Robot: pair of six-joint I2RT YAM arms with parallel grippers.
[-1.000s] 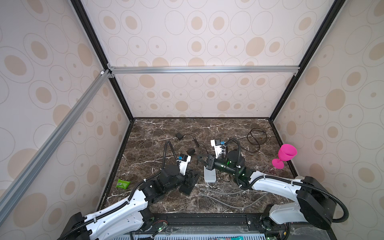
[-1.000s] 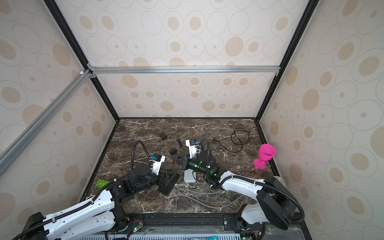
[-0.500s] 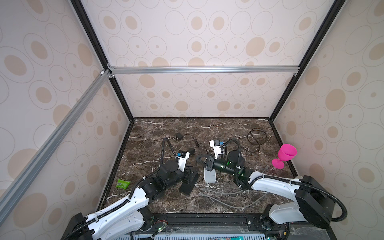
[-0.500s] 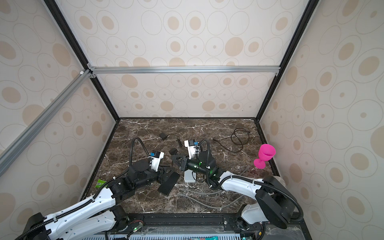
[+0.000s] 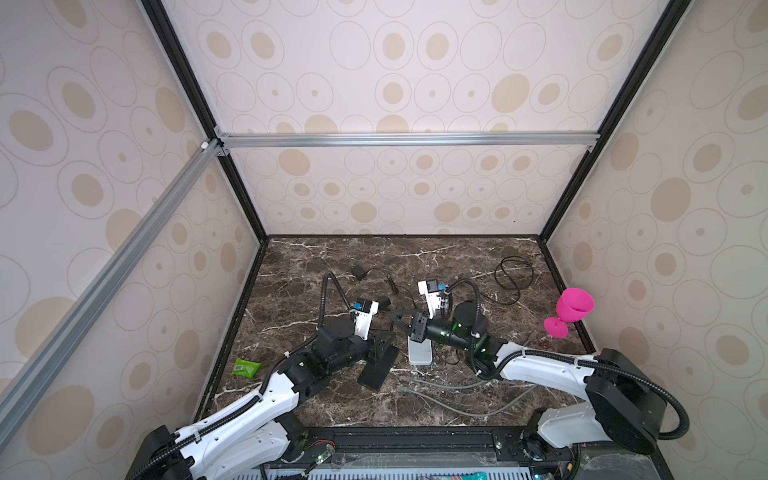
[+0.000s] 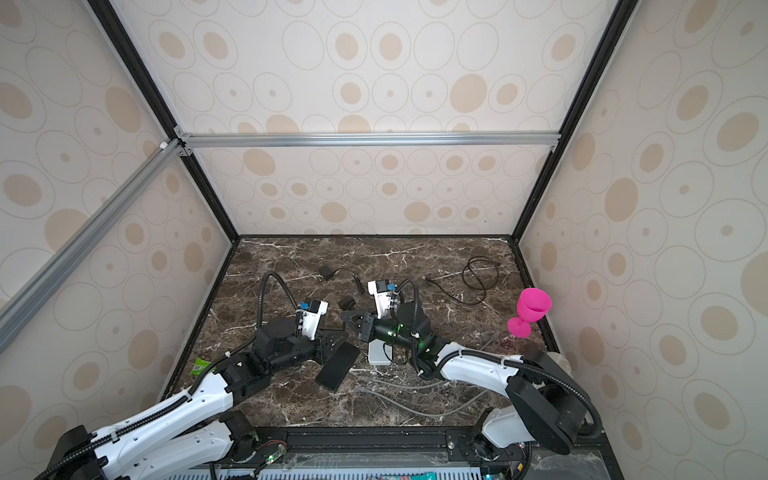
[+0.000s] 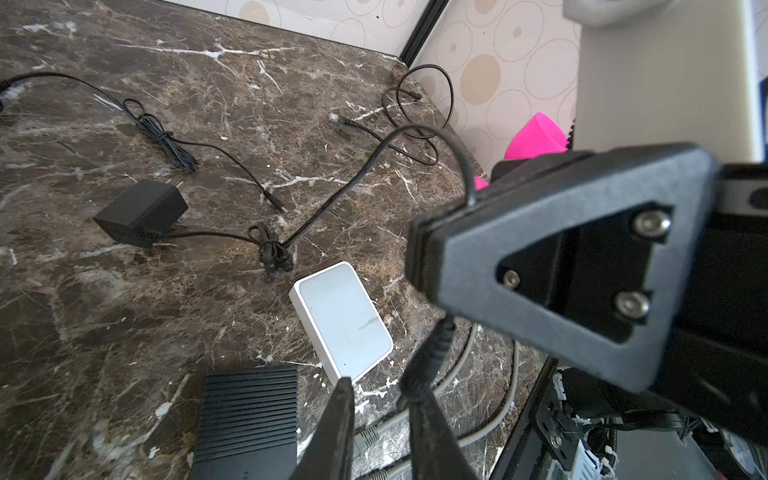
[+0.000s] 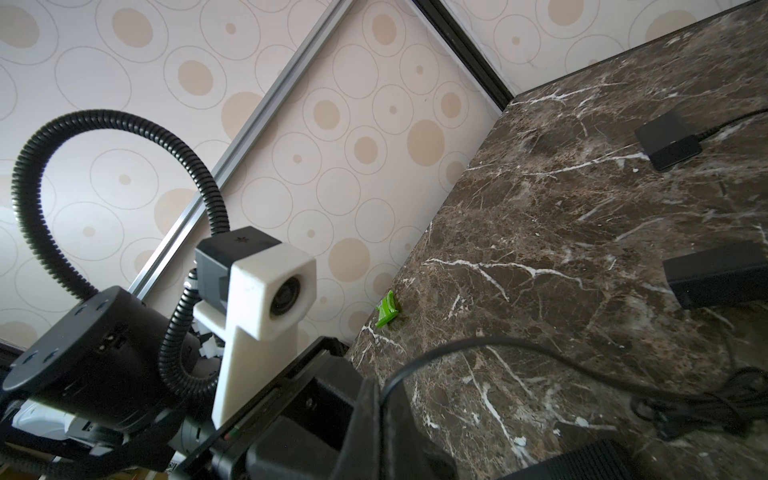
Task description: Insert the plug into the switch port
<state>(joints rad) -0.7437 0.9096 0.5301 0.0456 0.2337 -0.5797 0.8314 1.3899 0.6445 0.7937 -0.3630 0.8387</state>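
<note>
At centre right in the left wrist view, right gripper (image 7: pixel 419 251) is clenching the plug cable (image 7: pixel 432 353); left gripper (image 7: pixel 380 390) is standing slightly parted.

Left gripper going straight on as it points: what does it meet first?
Probably the black barrel plug, dangling at the left gripper's fingertips on the cord pinched in the right gripper; the white box lies farther along. Depth is unclear.

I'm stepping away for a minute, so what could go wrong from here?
The plug dangles on its cord below the right end effector; the left end effector could pinch it crooked or knock it aside. The cord's tied bundle could snag. The black box and white box lie loose and may slide.
</note>
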